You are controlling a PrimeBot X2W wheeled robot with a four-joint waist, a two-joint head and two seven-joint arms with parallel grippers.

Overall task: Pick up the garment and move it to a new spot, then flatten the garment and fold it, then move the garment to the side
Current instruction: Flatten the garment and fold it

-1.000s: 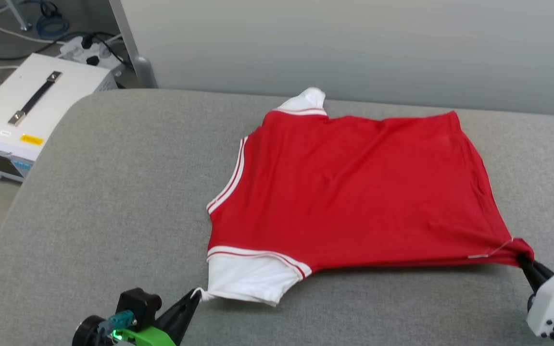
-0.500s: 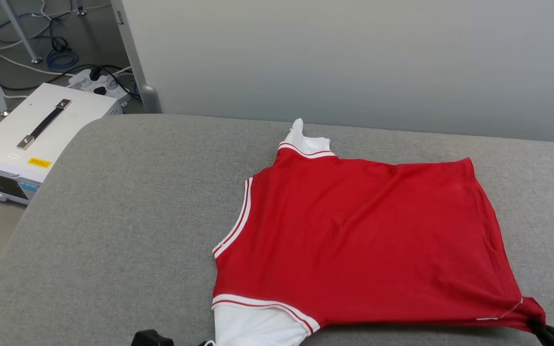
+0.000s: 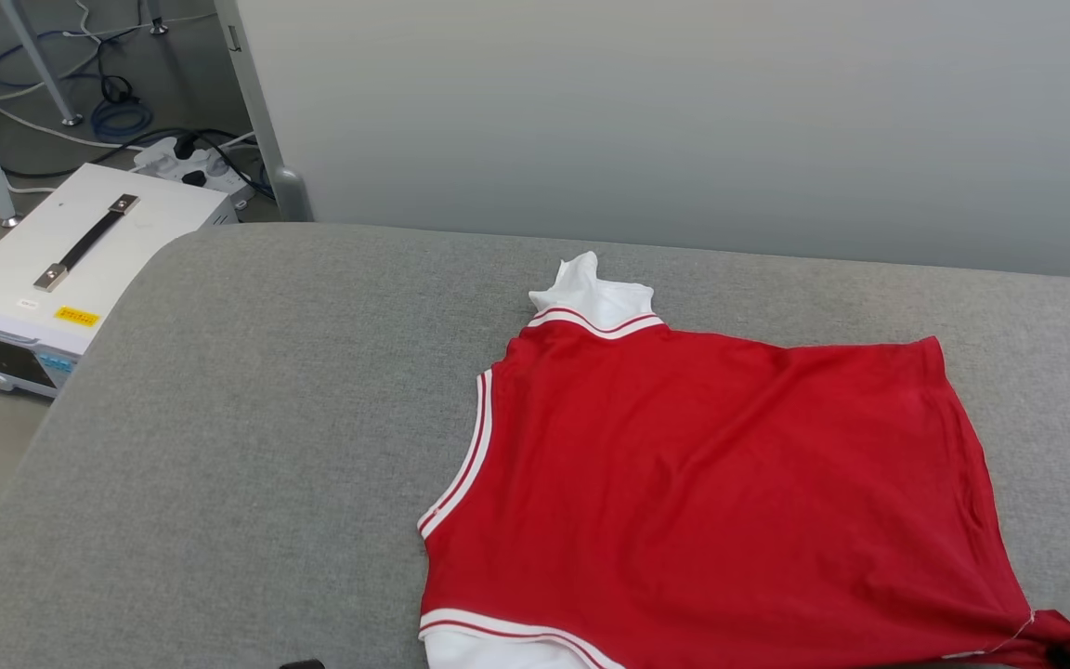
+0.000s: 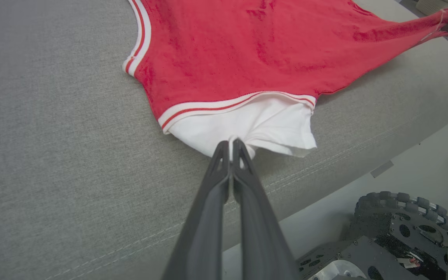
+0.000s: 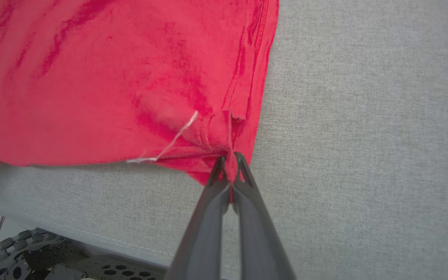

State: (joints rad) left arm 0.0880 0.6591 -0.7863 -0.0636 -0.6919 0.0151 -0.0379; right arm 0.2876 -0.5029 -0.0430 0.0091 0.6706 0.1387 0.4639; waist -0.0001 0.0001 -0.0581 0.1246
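Now garment [image 3: 711, 483] seemingly slightly nearer.

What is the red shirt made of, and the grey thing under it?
The red shirt looks like soft, thin knit cloth, maybe jersey: it wrinkles and stretches into points at its pulled corners. The grey surface looks like padding covered in matte woven fabric: speckled weave, stitched seam, rounded edge.

Red garment [image 3: 711, 492] with white sleeves lies spread flat
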